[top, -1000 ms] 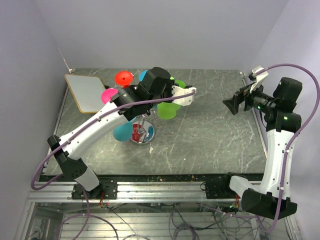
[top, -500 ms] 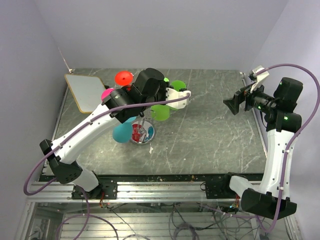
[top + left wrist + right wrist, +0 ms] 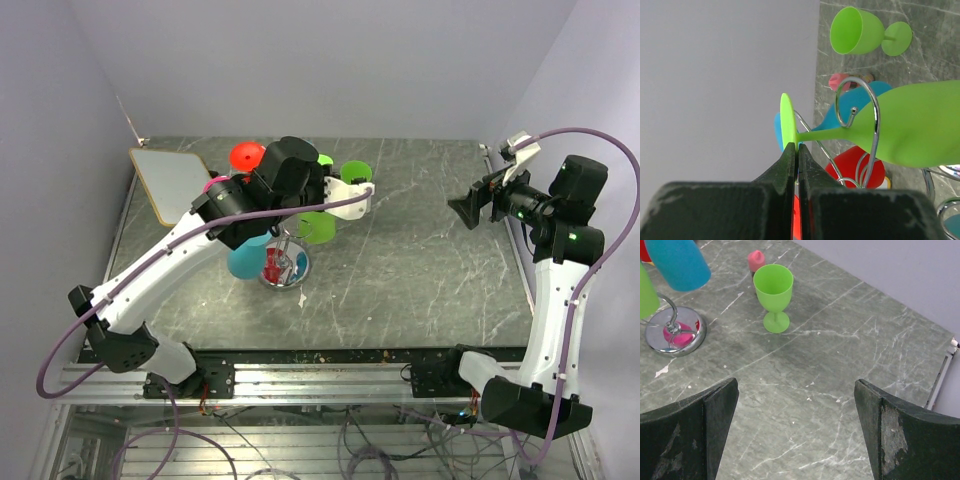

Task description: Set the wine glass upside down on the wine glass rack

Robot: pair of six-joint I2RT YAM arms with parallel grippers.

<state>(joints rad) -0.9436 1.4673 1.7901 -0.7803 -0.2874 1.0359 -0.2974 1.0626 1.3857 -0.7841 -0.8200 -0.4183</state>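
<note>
The wine glass (image 3: 910, 125) is lime green, the rack (image 3: 660, 337) silver, the table (image 3: 840, 370) veined grey.

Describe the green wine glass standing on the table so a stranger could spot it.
Find the wine glass rack with its round chrome base on the grey marbled table. Beside it, not touching, the green wine glass stands upright near a small pink object. All other glasses are up at the rack; only this one stands on the table.
</note>
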